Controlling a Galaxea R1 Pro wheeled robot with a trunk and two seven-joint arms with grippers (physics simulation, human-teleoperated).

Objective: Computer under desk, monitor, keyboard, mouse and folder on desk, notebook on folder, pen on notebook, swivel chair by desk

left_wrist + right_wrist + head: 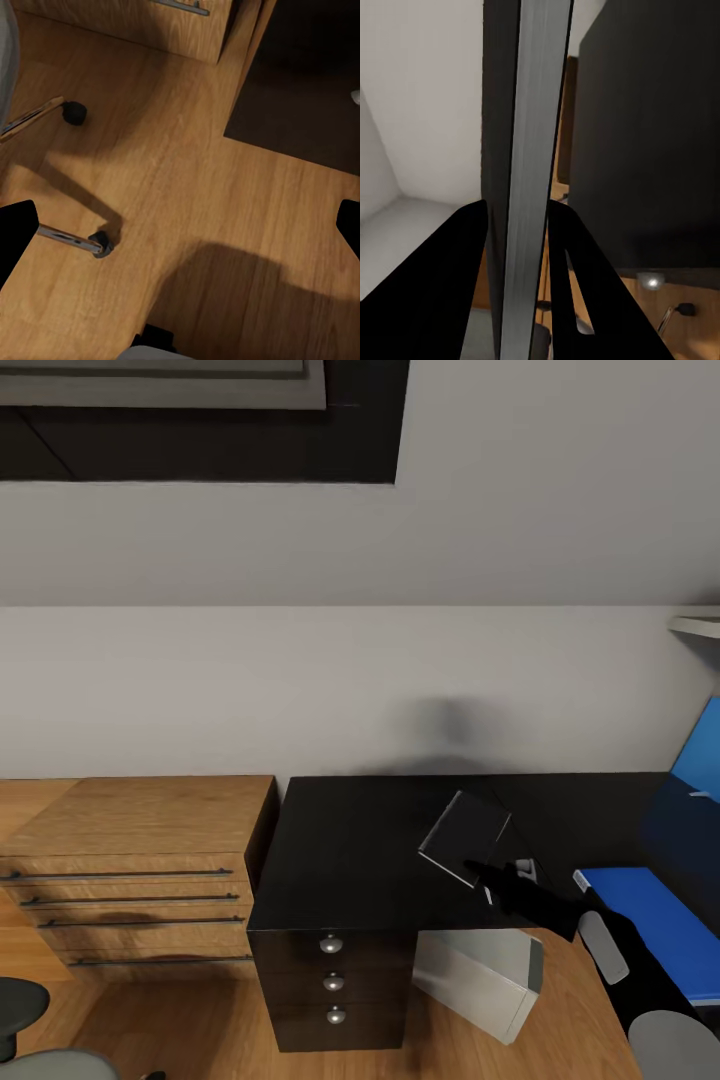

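My right gripper [488, 877] is shut on the notebook [465, 838], a thin grey pad held tilted just above the black desk [350, 850]. The right wrist view shows the notebook [529, 150] edge-on, clamped between the two black fingers [457, 255]. On the desk's right end lies the blue folder [660, 930]. Under the desk stands the light grey computer [490, 975]. My left gripper [182, 229] hangs open over the wood floor, above the chrome legs and casters of the swivel chair [71, 238]. The chair's grey seat [20, 1010] shows at the lower left.
A light wooden drawer chest [140, 860] stands against the desk's left side. The desk has three dark drawers with silver knobs [331, 943]. A blue panel [700, 760] leans at the far right under a white shelf [700, 625].
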